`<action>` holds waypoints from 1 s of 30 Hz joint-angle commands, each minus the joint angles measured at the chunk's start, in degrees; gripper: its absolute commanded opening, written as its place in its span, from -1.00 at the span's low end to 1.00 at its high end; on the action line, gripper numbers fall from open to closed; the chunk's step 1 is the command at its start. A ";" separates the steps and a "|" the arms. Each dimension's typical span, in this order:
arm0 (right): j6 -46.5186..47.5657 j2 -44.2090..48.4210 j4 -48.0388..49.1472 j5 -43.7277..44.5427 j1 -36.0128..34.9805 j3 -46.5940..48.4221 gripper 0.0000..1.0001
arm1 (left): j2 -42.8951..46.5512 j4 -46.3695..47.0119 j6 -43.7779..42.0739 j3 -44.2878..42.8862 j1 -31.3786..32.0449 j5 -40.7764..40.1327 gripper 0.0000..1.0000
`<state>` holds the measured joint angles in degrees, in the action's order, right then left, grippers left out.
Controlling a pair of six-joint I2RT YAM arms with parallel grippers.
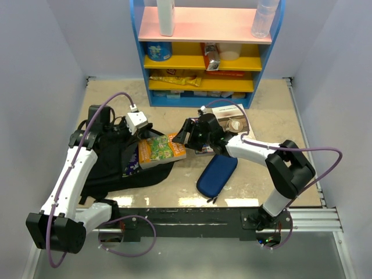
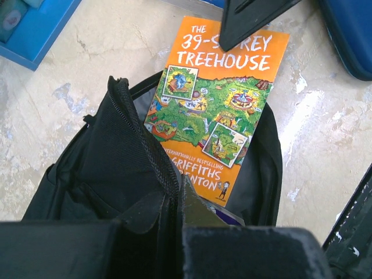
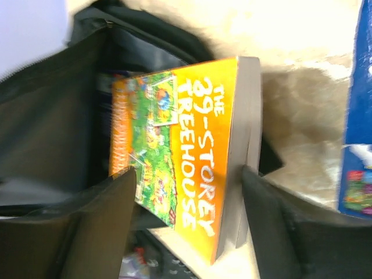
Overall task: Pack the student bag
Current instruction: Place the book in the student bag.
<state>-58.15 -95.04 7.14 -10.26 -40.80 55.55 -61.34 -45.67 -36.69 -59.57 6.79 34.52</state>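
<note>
The student bag [image 1: 110, 168] is a black backpack lying open at the left of the table. An orange and green book, "The 39-Storey Treehouse" [image 1: 161, 149], lies half inside its mouth, with its title end sticking out onto the table. My left gripper [image 2: 177, 197] is shut on the bag's zipper edge [image 2: 145, 139] and holds the opening up. My right gripper [image 3: 189, 192] is open. Its two fingers [image 3: 104, 221] stand apart on either side of the book's [image 3: 197, 157] outer end. A purple item [image 2: 232, 216] shows deeper in the bag, under the book.
A dark-blue oval pencil case [image 1: 218, 173] lies on the table right of the bag, under my right forearm. Another book [image 1: 232, 119] lies behind the right gripper. A blue shelf unit [image 1: 138, 58] holding bottles and boxes stands at the back.
</note>
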 commanded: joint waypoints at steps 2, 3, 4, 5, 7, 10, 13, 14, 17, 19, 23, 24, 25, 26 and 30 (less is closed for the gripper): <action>10.68 1.09 -5.90 1.91 0.71 3.78 0.75 | 1.31 1.11 -0.84 -2.13 0.51 2.74 -1.00; 11.73 1.18 -5.82 2.00 0.98 3.52 0.79 | 1.31 1.11 -0.84 -2.22 0.42 2.74 -1.00; 12.35 1.00 -5.99 2.00 1.33 3.60 0.82 | 1.40 1.11 -0.93 -2.13 0.42 2.74 -1.00; 13.06 0.91 -6.43 2.17 1.68 3.69 0.87 | 1.23 1.02 -0.93 -2.22 0.42 2.83 -1.00; 15.17 0.30 -8.89 2.61 2.03 4.92 0.89 | 1.14 1.02 -0.93 -2.30 0.42 2.83 -1.00; 15.26 -1.54 -8.11 -0.35 3.09 4.75 0.90 | 0.96 1.02 -0.84 -2.30 0.42 2.92 -1.00; 13.60 -3.83 -4.42 -2.65 3.18 3.52 0.88 | 0.96 0.85 -0.76 -2.57 0.42 3.01 -1.00; 12.98 -4.35 -2.93 -4.22 3.18 2.99 0.85 | 1.05 0.76 -0.84 -2.65 0.51 3.01 -1.00; 9.56 -6.90 3.04 -8.00 3.09 1.15 0.76 | 1.05 0.58 -0.93 -2.83 0.42 3.01 -1.00; 5.52 -8.31 9.89 -10.64 3.18 -1.05 0.70 | 0.96 0.58 -0.93 -2.92 0.42 3.01 -1.00; -0.20 -8.75 20.18 -14.69 3.09 -4.39 0.36 | 0.87 0.58 -0.93 -3.01 0.42 3.10 -1.00; -1.25 -8.84 21.42 -15.83 3.09 -4.57 0.26 | 0.87 0.58 -1.02 -3.01 0.42 3.09 -1.00; -1.70 -8.93 21.86 -16.28 3.18 -4.57 0.14 | 0.79 0.50 -1.02 -3.01 0.42 3.01 -1.00; -1.96 -8.93 21.87 -16.37 3.35 -4.57 -0.12 | 0.78 0.49 -1.11 -3.01 0.42 3.01 -1.00; -8.27 -7.18 28.52 -16.90 5.02 -7.64 -0.92 | 0.78 0.23 -1.37 -3.01 0.42 2.83 -1.00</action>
<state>-59.57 -104.53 24.82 -23.79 -36.97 50.28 -61.36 -46.26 -36.75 -59.68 6.83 34.48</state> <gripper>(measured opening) 0.218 0.058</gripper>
